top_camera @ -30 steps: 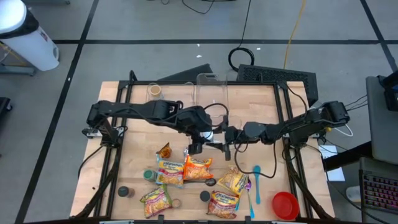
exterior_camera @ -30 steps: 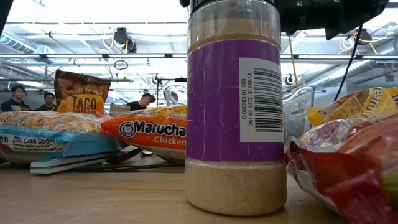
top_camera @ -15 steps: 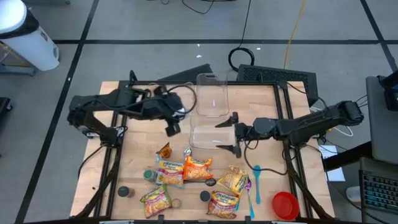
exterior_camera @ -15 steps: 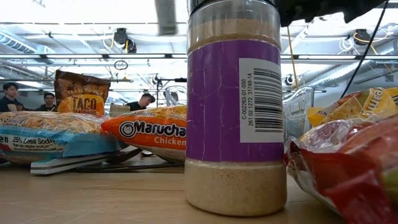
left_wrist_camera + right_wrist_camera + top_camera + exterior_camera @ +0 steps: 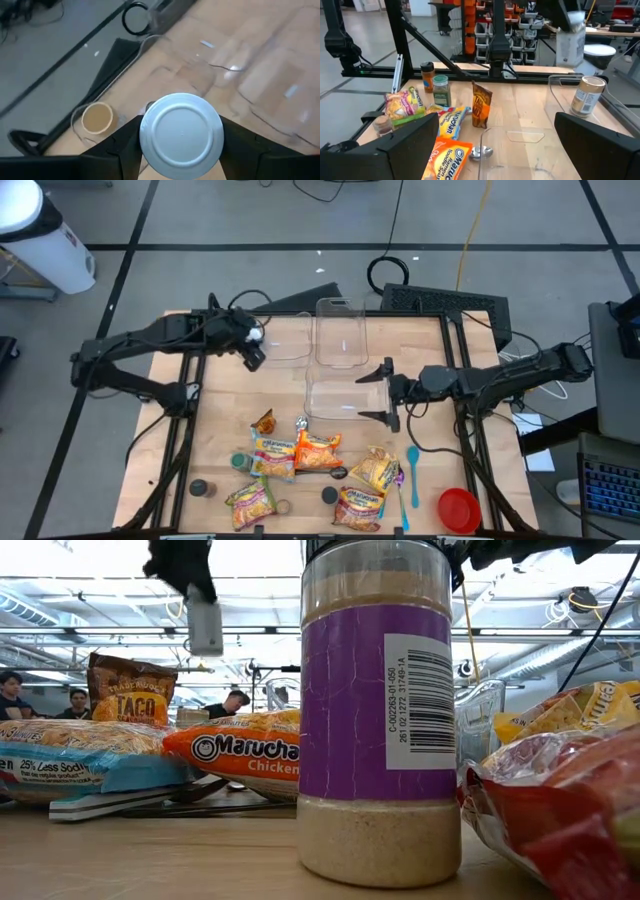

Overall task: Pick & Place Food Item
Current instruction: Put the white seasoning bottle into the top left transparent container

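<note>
Jar-wise, my left pincer (image 5: 252, 352) is clamped on a small white-lidded jar (image 5: 181, 134), holding it up over the tabletop (image 5: 220, 442) by the clear bins (image 5: 340, 332). It's rigid, smooth, probably light and a bit slippery, so I'd keep gripping the sides just under the lid. Right pincer (image 5: 385, 392) hangs wide open and empty beside the nearer bin.

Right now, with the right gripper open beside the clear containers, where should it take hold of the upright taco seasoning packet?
Probably pinch the taco seasoning packet near its top edge, coming from above with the right gripper's fingers across its two flat faces. It stands upright and thin, and ramen packs crowd its base. The left gripper holds a white-lidded jar.
</note>
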Available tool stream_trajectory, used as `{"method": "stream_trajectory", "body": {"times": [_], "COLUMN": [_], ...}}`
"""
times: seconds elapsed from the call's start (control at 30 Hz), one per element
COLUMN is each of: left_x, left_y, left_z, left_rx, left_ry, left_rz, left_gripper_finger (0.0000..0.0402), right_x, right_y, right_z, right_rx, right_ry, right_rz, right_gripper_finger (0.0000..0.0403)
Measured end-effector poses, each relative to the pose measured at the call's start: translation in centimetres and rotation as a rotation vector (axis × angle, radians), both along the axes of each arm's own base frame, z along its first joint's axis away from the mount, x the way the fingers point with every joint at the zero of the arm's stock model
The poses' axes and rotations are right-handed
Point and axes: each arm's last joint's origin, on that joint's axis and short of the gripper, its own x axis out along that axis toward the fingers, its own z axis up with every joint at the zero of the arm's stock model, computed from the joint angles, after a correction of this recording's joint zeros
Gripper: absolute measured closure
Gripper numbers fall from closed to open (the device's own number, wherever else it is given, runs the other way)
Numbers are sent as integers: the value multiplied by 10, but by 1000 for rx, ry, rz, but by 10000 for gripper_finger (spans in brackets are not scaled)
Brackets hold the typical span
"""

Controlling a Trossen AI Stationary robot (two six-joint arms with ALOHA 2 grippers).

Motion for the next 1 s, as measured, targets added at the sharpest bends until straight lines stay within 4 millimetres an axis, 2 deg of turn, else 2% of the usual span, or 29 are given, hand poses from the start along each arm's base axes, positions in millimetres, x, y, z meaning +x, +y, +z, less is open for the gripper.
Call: {"method": "stream_trajectory", "body": {"times": [0.4,0.67,1.0], "left_x": [-18,-27,-36], "left_y": [47,67,72], "left_z": [-81,-107,-131], "left_rx": [-118,-181,-214], "left_ry": [32,-22,-5], "left_rz": [157,203,248], "left_gripper_finger": [192,192,192], "right_x": [0,0,0], "right_y": [0,0,0], "right_z": [-1,-2,-1], "right_rx": [-2,-3,-2], "right_ry": [13,16,15], "right_rz": [0,0,-1], "right_gripper_finger": [12,12,12]}}
